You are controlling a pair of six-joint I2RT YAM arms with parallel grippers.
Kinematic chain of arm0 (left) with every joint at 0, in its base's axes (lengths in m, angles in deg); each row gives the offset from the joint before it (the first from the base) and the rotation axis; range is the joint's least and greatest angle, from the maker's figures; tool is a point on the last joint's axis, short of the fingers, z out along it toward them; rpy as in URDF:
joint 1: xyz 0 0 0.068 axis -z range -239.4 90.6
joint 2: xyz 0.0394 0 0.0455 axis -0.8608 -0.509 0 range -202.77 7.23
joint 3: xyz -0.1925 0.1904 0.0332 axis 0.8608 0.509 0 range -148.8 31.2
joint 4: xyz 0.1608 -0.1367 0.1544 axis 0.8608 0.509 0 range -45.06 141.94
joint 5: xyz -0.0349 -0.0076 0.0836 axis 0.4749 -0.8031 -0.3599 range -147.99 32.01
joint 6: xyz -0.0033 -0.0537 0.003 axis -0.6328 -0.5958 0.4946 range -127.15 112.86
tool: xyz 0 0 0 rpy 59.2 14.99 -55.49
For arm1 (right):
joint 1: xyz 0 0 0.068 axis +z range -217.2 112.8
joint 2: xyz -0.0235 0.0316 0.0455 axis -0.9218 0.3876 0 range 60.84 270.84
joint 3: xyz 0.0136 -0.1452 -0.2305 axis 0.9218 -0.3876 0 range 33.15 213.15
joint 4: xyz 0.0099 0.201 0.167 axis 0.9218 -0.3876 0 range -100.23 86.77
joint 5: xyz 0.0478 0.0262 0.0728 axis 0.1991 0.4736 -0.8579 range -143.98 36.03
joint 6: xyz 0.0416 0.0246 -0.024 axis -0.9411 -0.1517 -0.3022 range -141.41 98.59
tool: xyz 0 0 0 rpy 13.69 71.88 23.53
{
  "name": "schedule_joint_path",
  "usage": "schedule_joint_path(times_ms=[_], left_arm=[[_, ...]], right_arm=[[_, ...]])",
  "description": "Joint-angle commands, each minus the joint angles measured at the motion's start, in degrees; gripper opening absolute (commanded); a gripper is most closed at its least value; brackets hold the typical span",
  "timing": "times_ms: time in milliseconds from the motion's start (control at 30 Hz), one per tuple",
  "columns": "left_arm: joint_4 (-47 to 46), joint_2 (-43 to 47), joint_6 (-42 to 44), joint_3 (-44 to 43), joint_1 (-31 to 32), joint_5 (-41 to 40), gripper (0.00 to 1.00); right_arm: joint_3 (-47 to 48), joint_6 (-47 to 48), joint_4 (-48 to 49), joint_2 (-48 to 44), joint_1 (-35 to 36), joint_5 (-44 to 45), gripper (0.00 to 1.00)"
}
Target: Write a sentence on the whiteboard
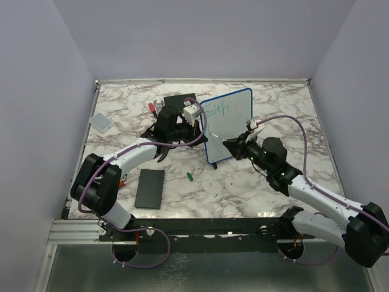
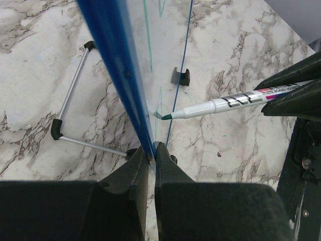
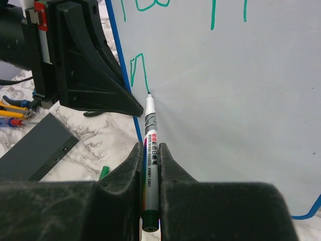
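Right pincer: closed narrow on the barrel of a marker, with both black fingers pressed to its sides
Marker: slim white barrel with printed lettering; its long axis runs straight out ahead of the right pincer, and the green tip touches the white face just under a green stroke
Whiteboard: stands upright on the table directly ahead of the right pincer, leaning back a little, with its face turned toward that pincer; it is taller than wide, so its long axis runs upright
Sentence: thin green handwriting near the top of the face, running left to right away from the left pincer; a second line has begun lower down, at the marker tip
Left pincer: clamped narrow on the blue frame at the board's left edge
Board make: glossy white face, smooth blue rounded frame, thin wire stand behind, small black foot
Table: white marble pattern with grey veins; a flat black slab and a small green cap lie left of the right pincer
Walls: plain pale lilac on three sides
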Motion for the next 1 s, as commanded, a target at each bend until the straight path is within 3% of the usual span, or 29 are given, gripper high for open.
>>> schedule_joint_path(times_ms=[0,233,667,967], left_arm=[[4.73,-1.16,2.21,0.10,0.52,-1.98,0.00],[4.73,-1.00,2.19,0.10,0.52,-1.99,0.00],[4.73,-0.90,2.29,0.10,0.54,-1.99,0.00],[4.74,-0.99,2.29,0.17,0.52,-1.99,0.00]], right_arm=[[-0.21,0.60,-2.42,-1.97,0.06,0.87,0.01],[0.71,-0.17,-2.42,-5.73,0.07,0.78,0.01],[2.08,0.25,1.82,-1.14,0.03,1.21,0.01],[1.79,0.86,-0.37,-1.66,0.07,6.96,0.01]])
